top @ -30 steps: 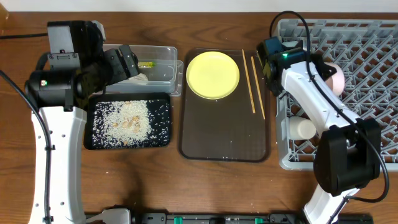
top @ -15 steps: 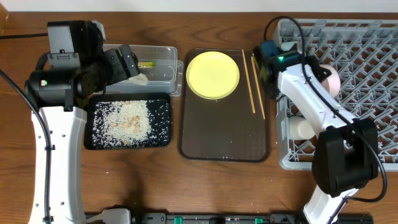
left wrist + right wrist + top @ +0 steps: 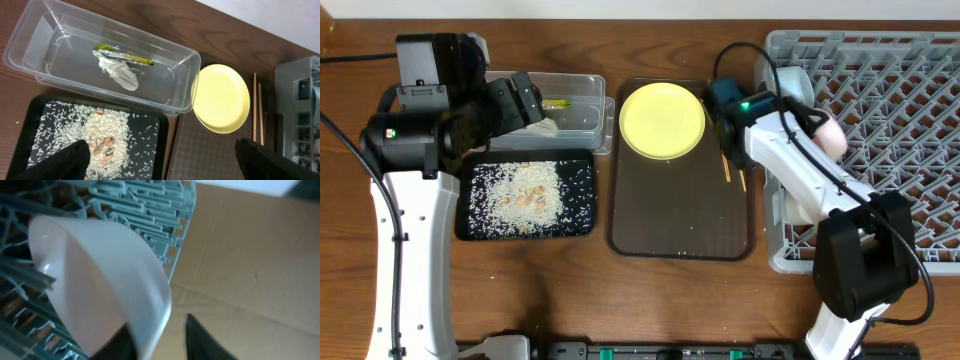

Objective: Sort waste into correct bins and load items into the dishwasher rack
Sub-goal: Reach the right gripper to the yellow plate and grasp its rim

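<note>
My right gripper (image 3: 160, 342) is opening on the rim of the white bowl (image 3: 100, 280), which is tilted over the left edge of the grey dishwasher rack (image 3: 890, 60); the bowl also shows in the overhead view (image 3: 828, 135). The white cup (image 3: 802, 207) lies in the rack. The yellow plate (image 3: 662, 120) and two chopsticks (image 3: 728, 168) lie on the brown tray. My left gripper (image 3: 167, 167) is open and empty above the clear tub (image 3: 30, 45), which holds the wrapper (image 3: 125, 56) and the napkin (image 3: 120, 75). Rice (image 3: 102, 137) lies in the black tray (image 3: 150, 125). The light blue bowl is at the rack's back left.
The brown serving tray (image 3: 680, 215) sits between the black tray and the rack. My right arm (image 3: 790, 160) crosses over the tray's right edge and hides the upper part of the chopsticks. A cable (image 3: 340, 57) runs along the table's back left.
My right arm has swung left from the rack's edge to above the chopsticks, and the white bowl has moved left with it. The left arm has not moved.
</note>
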`<state>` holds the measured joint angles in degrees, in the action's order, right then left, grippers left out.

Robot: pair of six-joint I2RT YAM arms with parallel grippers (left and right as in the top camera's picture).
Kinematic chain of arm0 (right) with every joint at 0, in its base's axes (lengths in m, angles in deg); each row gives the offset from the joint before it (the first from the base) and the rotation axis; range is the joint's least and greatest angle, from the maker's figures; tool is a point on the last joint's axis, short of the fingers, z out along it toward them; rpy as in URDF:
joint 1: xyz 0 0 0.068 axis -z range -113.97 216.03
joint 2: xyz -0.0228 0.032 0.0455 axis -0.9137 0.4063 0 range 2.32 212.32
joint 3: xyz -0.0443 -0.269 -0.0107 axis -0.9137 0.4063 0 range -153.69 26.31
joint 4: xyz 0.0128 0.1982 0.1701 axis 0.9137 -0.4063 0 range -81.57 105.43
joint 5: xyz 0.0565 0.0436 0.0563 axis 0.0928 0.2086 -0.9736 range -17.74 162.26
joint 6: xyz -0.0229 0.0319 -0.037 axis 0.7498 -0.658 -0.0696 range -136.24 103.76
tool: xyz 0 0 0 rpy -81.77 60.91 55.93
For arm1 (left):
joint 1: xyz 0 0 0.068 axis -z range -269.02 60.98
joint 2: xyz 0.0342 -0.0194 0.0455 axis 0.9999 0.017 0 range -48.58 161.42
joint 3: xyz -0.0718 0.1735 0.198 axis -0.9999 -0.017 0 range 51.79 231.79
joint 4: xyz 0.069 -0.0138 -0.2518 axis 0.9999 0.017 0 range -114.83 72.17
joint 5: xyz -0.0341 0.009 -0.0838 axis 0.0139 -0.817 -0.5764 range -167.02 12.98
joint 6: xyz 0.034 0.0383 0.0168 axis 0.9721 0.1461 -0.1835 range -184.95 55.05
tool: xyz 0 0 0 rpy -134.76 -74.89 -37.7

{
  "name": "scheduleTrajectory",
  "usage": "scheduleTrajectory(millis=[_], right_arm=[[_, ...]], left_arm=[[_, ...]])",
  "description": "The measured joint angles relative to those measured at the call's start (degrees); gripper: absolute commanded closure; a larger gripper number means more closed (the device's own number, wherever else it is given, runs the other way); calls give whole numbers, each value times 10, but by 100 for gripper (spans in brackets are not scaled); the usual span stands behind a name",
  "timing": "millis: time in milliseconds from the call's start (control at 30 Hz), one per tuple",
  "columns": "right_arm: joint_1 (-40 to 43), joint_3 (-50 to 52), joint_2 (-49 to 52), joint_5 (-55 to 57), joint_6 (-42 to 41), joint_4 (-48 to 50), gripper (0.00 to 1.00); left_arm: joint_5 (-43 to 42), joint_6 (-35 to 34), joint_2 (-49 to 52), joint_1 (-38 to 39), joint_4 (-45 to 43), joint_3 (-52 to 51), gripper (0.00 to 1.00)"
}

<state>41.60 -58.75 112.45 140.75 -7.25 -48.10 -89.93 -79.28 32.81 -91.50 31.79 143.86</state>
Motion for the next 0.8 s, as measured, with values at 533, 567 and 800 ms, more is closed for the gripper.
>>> scheduleTrajectory(millis=[533, 567, 800], right_arm=[[-35, -133, 0, -94, 53, 8, 36], [-35, -156, 0, -123, 59, 8, 32], [-36, -247, -8, -328, 79, 16, 7]], left_arm=[[0, 0, 0, 0, 0, 0, 4], [0, 0, 0, 0, 0, 0, 4], [0, 0, 0, 0, 0, 0, 4]])
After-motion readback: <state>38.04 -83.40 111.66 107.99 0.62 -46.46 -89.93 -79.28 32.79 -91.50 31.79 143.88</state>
